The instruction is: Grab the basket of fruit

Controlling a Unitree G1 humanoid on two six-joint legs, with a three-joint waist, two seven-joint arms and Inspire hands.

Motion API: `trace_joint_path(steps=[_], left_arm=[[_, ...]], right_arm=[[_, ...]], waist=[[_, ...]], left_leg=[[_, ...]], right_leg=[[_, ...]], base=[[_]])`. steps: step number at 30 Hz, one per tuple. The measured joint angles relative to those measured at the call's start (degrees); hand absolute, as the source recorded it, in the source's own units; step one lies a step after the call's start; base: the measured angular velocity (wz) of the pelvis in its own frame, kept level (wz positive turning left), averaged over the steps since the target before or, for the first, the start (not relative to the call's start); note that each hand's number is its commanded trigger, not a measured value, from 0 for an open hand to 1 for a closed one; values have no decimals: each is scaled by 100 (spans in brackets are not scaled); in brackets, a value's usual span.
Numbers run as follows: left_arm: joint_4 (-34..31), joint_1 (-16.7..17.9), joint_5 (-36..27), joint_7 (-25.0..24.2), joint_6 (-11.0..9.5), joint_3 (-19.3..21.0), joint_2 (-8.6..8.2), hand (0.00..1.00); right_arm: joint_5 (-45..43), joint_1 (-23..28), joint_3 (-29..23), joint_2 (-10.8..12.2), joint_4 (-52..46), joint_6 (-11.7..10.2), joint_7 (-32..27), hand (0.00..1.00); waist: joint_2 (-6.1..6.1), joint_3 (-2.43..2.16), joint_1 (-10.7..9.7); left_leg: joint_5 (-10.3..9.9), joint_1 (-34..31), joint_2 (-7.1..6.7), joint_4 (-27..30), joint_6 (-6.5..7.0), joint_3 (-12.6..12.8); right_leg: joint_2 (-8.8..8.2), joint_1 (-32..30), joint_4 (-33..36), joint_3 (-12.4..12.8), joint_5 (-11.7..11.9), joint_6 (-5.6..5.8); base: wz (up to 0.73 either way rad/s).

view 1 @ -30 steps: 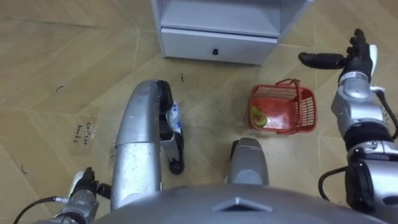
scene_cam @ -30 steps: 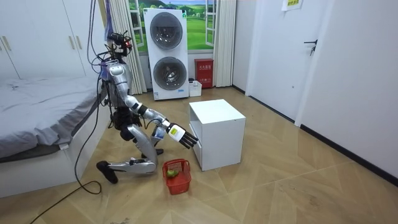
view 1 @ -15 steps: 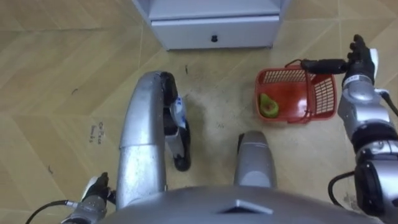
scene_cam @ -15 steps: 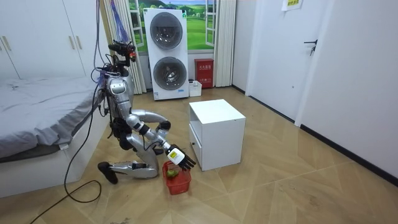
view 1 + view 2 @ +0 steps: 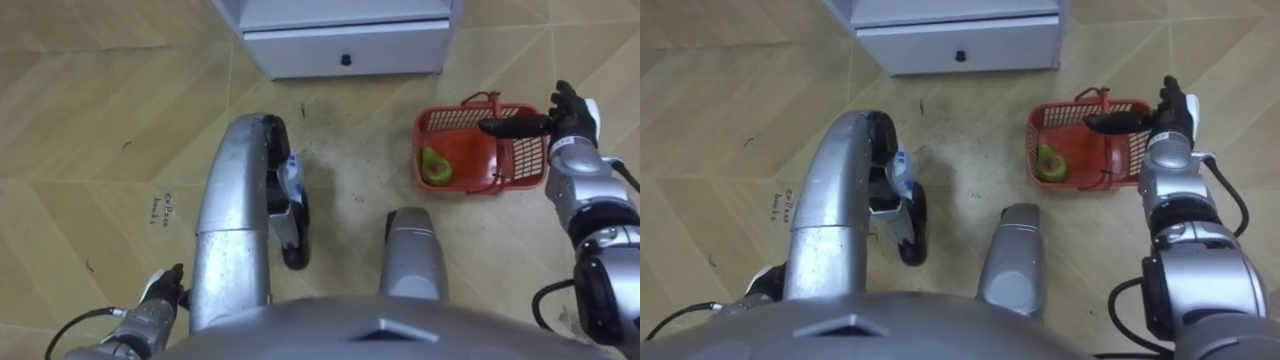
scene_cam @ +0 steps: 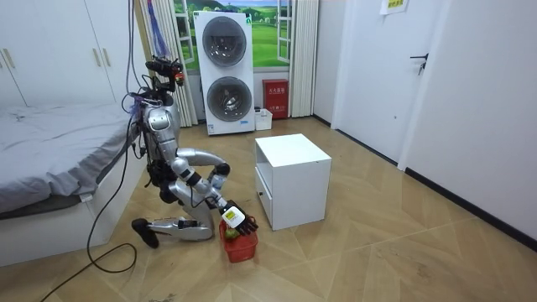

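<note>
A red mesh fruit basket (image 5: 455, 118) stands on the wooden floor to my front right, its handles lying down across it. A green fruit (image 5: 433, 166) lies in its left end. My right hand (image 5: 562, 112) hovers at the basket's right end, fingers straight and thumb stretched out over the rim, holding nothing. The right eye view gives the same hand (image 5: 1171, 112) above the basket (image 5: 1060, 112). In the room view I kneel on the floor with the right hand (image 6: 235, 221) just above the basket (image 6: 241, 246). My left hand (image 5: 160, 298) hangs low at my left side.
A white cabinet (image 6: 294, 180) with a shut bottom drawer (image 5: 345, 50) stands right behind the basket. A bed (image 6: 50, 151) is at the room view's left, stacked washing machines (image 6: 225, 71) at the back. Bare floor lies to the basket's right.
My right hand has come down from in front of the cabinet to just over the basket's right end. My head camera has shifted, so the basket sits further right.
</note>
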Motion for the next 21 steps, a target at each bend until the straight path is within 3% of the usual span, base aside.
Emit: trace_joint_path(steps=[8, 21], left_arm=[[-6, 36, -141, -42, 45, -21, -1, 0], [-29, 117, -144, -46, 122, -117, -14, 0]], right_arm=[[156, -79, 58, -7, 293, 6, 77, 0], [194, -95, 227, -9, 611, 65, 132, 0]], waist=[[31, -2, 131], [47, -4, 146]], left_leg=[[0, -72, 67, -9, -1, 3], [2, -144, 108, 15, -6, -31]], right_leg=[[47, -90, -6, -1, -1, 2], [102, -133, 1, -39, -12, 25]], base=[[0], [0]])
